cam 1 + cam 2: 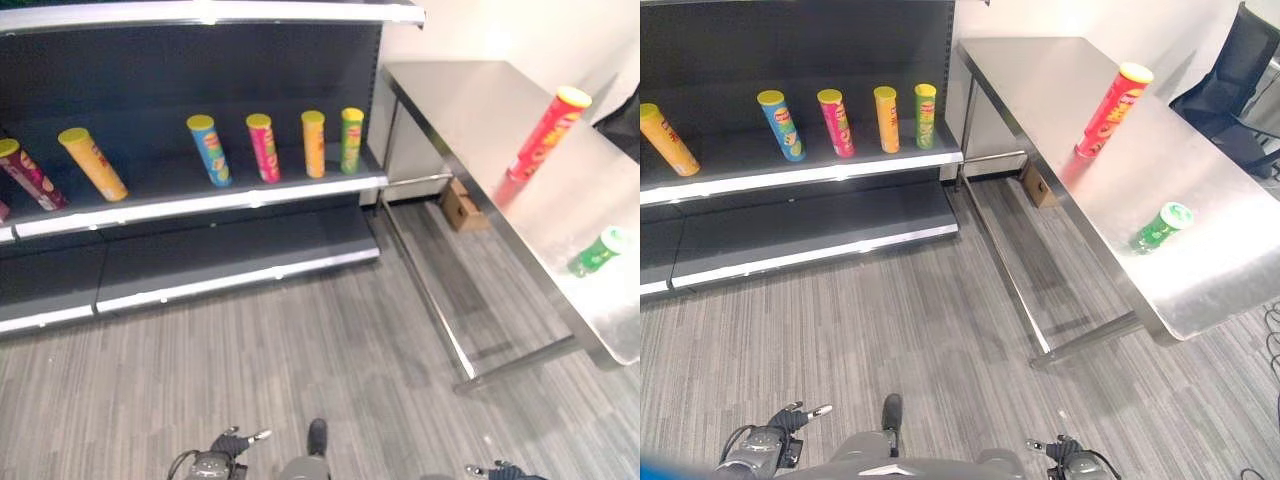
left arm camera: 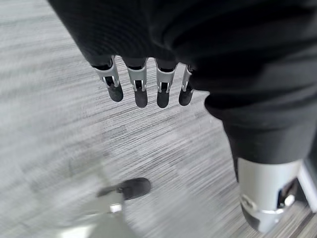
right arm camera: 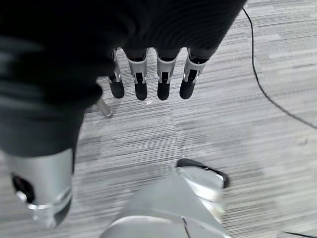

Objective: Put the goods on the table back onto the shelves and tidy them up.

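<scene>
Hanging low at the near edge of the scene, the left robot hand and the right robot hand each show straight, relaxed fingers over grey striped carpet, apart and holding nothing. Just beyond them lies open floor, then the long stainless-steel worktop on the robot's right.

Nearest on that worktop is a short green cylindrical can with a pale lid, standing upright close to the near end. Further along stands a tall red cylindrical can with a yellow lid, upright. Both are well apart from either robot hand, which sits far below and short of the worktop.

Farther off, to the left, the dark metal shelf unit carries a row of tall cans on its upper board: a green one, an orange one, a pink one and a blue one standing close together, then a yellow one and a maroon one further left. The lower shelf board is bare.

Judging by this, much of the shelving is done; two cans remain to be fetched, and neither has been approached yet.
</scene>
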